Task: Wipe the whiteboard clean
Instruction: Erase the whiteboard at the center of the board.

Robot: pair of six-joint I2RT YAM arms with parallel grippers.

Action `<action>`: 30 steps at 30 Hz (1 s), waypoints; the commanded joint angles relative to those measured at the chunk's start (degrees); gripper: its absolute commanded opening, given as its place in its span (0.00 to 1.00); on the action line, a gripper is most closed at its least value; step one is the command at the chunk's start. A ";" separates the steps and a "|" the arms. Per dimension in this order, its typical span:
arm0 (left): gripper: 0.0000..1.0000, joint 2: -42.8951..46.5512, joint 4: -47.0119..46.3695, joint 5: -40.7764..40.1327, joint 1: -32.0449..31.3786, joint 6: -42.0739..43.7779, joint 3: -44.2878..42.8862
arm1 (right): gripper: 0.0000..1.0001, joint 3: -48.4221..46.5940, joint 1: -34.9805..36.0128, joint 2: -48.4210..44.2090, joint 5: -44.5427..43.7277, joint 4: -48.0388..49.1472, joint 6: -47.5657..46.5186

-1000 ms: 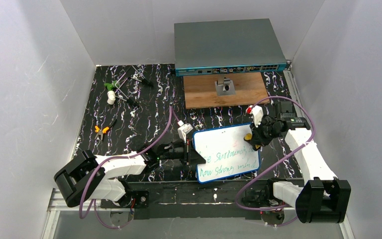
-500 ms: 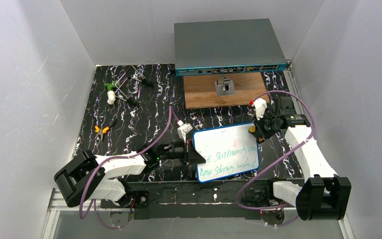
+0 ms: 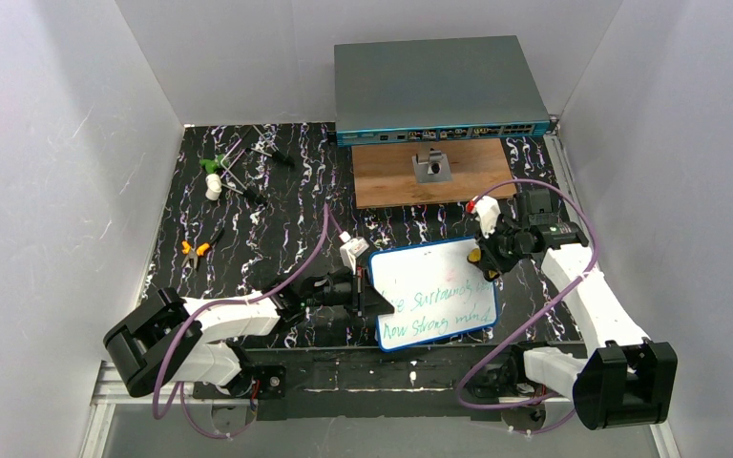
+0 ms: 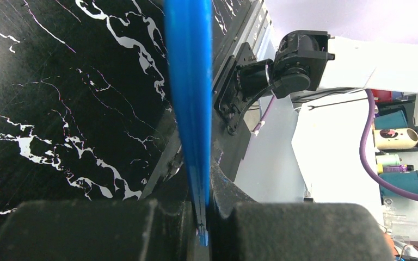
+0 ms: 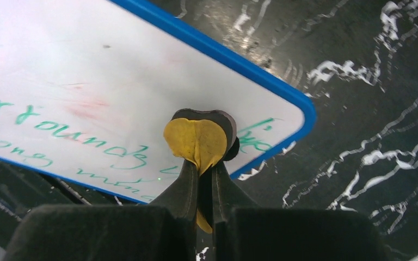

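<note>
The whiteboard (image 3: 434, 292), white with a thin blue rim and green handwriting across its lower half, lies near the table's front. My left gripper (image 3: 361, 291) is shut on its left edge; the left wrist view shows the blue rim (image 4: 189, 98) edge-on between the jaws. My right gripper (image 3: 484, 260) is shut on a yellow eraser pad with black backing (image 5: 198, 138), pressed on the board (image 5: 87, 92) near its right corner. The board's upper part is wiped, with faint red smears.
A grey box with ports (image 3: 439, 91) stands at the back, a wooden board (image 3: 429, 174) with a small metal piece in front of it. Orange-handled pliers (image 3: 196, 248) and green and white small parts (image 3: 215, 176) lie at the left.
My right gripper with the eraser moved up from the board's right edge toward its upper right corner, then shifted a little back down and left. The left gripper and the board stayed still.
</note>
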State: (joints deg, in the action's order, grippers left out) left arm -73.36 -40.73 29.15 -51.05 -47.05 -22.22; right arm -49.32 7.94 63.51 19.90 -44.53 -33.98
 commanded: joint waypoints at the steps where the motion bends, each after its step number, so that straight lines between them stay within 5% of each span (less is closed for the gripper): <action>1: 0.00 3.35 -7.81 2.49 0.05 1.58 -0.30 | 0.01 -2.17 -1.24 1.08 -11.44 6.05 3.29; 4: 0.00 3.74 -7.28 2.36 0.07 1.90 -0.37 | 0.01 -1.28 -1.43 1.03 -14.09 5.96 0.97; 14: 0.00 3.72 -7.91 2.41 0.00 1.92 -0.28 | 0.01 3.66 -1.00 -2.21 -0.19 -7.05 -13.78; 25: 0.00 3.40 -8.29 2.58 -0.02 1.50 -0.06 | 0.01 -4.38 -0.30 0.15 -9.52 6.75 1.31; 30: 0.00 3.42 -8.79 2.51 0.06 1.45 0.25 | 0.01 -4.11 -0.30 2.36 -13.09 7.19 0.02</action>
State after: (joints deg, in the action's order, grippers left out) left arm -73.01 -41.12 28.93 -50.98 -46.92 -21.89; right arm -52.03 7.42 64.71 10.61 -40.99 -35.33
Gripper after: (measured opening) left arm 0.043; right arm 0.091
